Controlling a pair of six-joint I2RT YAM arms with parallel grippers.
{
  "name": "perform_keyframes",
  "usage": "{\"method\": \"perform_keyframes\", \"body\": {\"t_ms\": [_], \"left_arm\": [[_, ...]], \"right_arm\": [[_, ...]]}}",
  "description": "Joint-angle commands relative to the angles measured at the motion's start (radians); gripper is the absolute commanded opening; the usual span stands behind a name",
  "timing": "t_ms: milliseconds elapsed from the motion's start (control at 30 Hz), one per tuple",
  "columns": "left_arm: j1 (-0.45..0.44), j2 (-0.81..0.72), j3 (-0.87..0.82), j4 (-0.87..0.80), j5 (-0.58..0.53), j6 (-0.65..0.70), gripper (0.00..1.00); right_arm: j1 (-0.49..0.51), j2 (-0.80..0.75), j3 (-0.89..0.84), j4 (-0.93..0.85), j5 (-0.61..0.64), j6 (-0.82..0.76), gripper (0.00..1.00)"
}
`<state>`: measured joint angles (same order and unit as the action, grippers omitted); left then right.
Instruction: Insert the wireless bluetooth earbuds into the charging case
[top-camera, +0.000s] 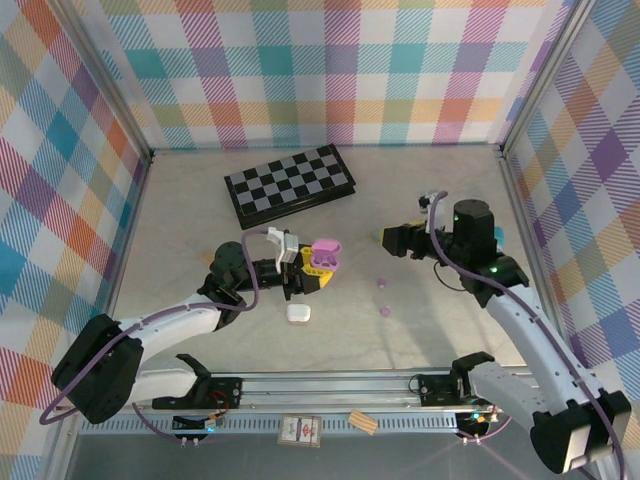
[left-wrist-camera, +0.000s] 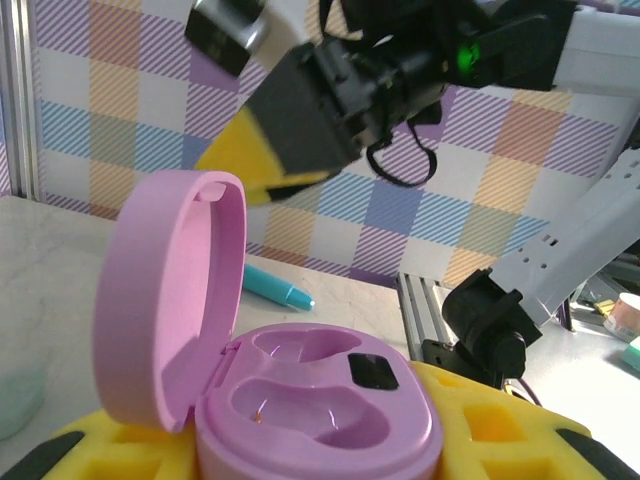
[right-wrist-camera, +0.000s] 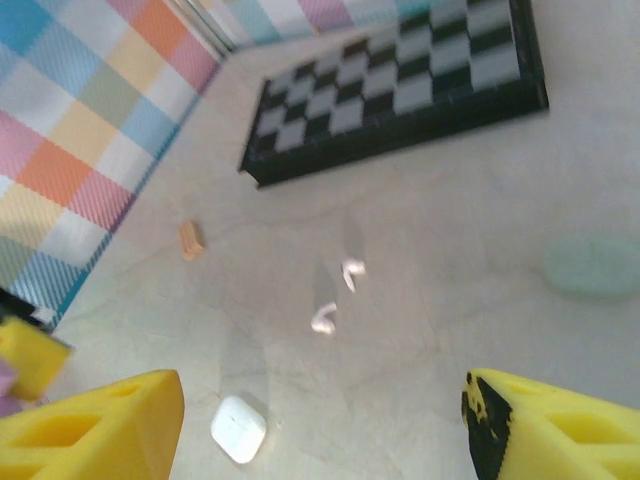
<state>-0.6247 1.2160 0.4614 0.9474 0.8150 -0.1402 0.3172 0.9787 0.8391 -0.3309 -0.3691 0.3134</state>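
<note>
Left gripper (top-camera: 312, 272) is clamping the open lilac case (top-camera: 325, 255). Right gripper (right-wrist-camera: 322, 400), gaping empty, should be fetching the lilac buds (top-camera: 380, 283) lying near it.

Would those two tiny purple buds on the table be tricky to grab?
The purple earbuds look tiny and rounded, so they may roll or skid across the smooth table if nudged. They're probably very light and could slip from the right end effector.
</note>
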Motion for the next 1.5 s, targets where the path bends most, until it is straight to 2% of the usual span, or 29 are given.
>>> {"method": "perform_keyframes", "body": {"t_ms": [0,100,333,600,767,1000,1333,1467], "left_arm": [[0.006,-0.028,-0.021,0.102,-0.003,0.003,0.36],[0.007,-0.039,-0.025,0.093,-0.002,0.028,0.36],[0.006,-0.013,-0.024,0.119,-0.002,0.049,0.36],[0.007,0.008,-0.02,0.131,0.004,0.034,0.36],[0.007,0.004,-0.017,0.119,0.006,0.03,0.36],[0.005,0.01,-0.007,0.1,0.012,0.028,0.36],[0.003,0.01,-0.004,0.102,0.021,0.024,0.36],[-0.001,0.01,-0.007,0.102,0.021,0.024,0.36]], "right_arm": [[-0.003,0.072,-0.032,-0.045,0.026,0.073,0.73],[-0.003,0.158,-0.05,-0.036,0.034,0.067,0.73],[-0.003,0.349,-0.082,0.046,0.021,0.052,0.65],[-0.004,0.508,-0.075,0.101,0.003,0.02,0.61],[-0.003,0.583,-0.074,0.137,-0.04,0.007,0.55],[-0.003,0.626,-0.098,0.165,-0.072,0.002,0.52],[-0.003,0.561,-0.164,0.15,-0.07,-0.006,0.52],[-0.003,0.548,-0.178,0.155,-0.078,-0.006,0.46]]}}
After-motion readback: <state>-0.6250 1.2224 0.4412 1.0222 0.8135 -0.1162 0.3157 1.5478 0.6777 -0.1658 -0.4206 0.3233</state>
